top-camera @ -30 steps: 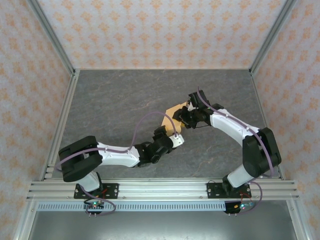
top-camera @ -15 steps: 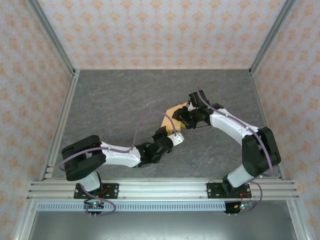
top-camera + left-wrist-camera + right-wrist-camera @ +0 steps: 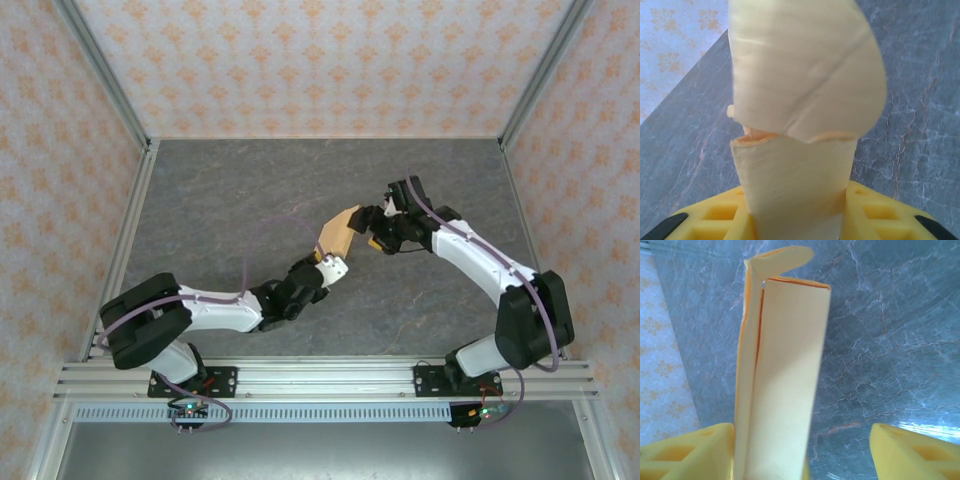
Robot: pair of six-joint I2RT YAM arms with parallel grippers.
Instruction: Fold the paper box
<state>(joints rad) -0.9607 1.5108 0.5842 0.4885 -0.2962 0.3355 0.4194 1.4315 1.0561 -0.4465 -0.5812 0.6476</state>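
Note:
The paper box [image 3: 338,232] is a pale orange-yellow folded sleeve held above the middle of the grey table. My left gripper [image 3: 330,262] is shut on its near end. In the left wrist view the paper box [image 3: 800,100] rises between the yellow fingers [image 3: 715,215], with a rounded flap bent over its top. My right gripper [image 3: 376,230] stands open just to the right of it. In the right wrist view the paper box [image 3: 785,380] leans against the left finger [image 3: 685,450], and a wide gap separates it from the other finger of the right gripper [image 3: 802,450].
The grey stone-pattern table [image 3: 230,200] is walled by patterned panels [image 3: 320,60] on three sides. An aluminium rail [image 3: 320,378] carrying both arm bases runs along the near edge.
The left gripper has closed on the box and drawn back to the left with it. The right gripper has opened, let go of the box, and shifted slightly right.

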